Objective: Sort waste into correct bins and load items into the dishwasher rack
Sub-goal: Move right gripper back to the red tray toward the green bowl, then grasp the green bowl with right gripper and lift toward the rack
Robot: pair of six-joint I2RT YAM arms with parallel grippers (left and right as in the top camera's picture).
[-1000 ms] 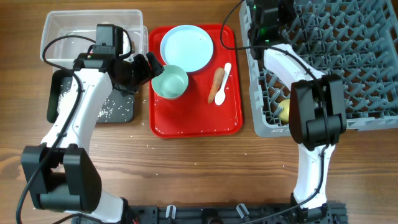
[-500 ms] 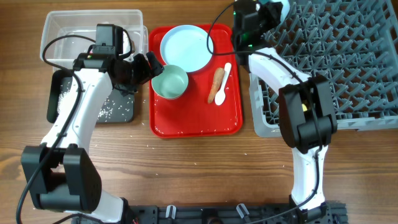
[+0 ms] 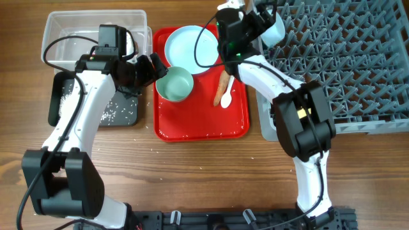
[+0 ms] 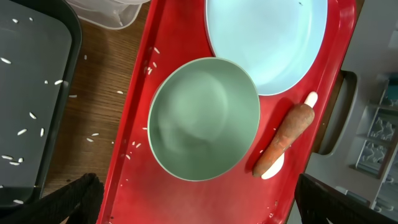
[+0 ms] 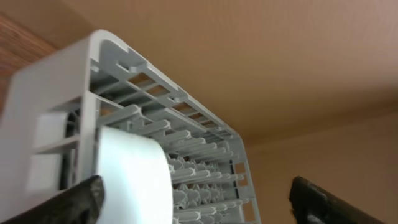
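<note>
Right gripper [image 3: 254, 16] had swung off the rack [image 3: 358, 57] within the last second and sat above the far corner of the red tray [image 3: 192, 128]. Left arm had not shifted.

Overhead: green bowl [image 3: 174, 84] lay just ahead of the left gripper [image 3: 157, 68], on the tray, close against the plate [image 3: 188, 48]. Carrot [image 3: 222, 86] and spoon [image 3: 233, 73] lay together on the tray, a little way from the right jaws. A pale bowl [image 3: 273, 27] sat just beside those jaws at the rack's corner; whether it touched them, could not tell. Rice [image 3: 115, 115] lay scattered in the black tub [image 3: 51, 102] behind the left jaws, with the clear tub [image 3: 64, 16] next to it on the counter.

Left wrist: jaws spread wide, nothing between them. Green bowl dead ahead, upright, empty. Judged light, rigid and smooth, so likely to skid on the glossy tray. Best hold looked to be the near rim, one finger inside, one outside. Carrot lay beyond the bowl, resting alongside the spoon. Judged firm and tapered, best pinched across its thicker half. Spoon judged thin and flat, awkward to lift with the carrot close beside it.

Right wrist: jaws spread, one finger at each bottom corner of the frame. Pale bowl sat just inside the finger at frame left, the rest of the gap empty. Rack lay ahead, seen tilted.
</note>
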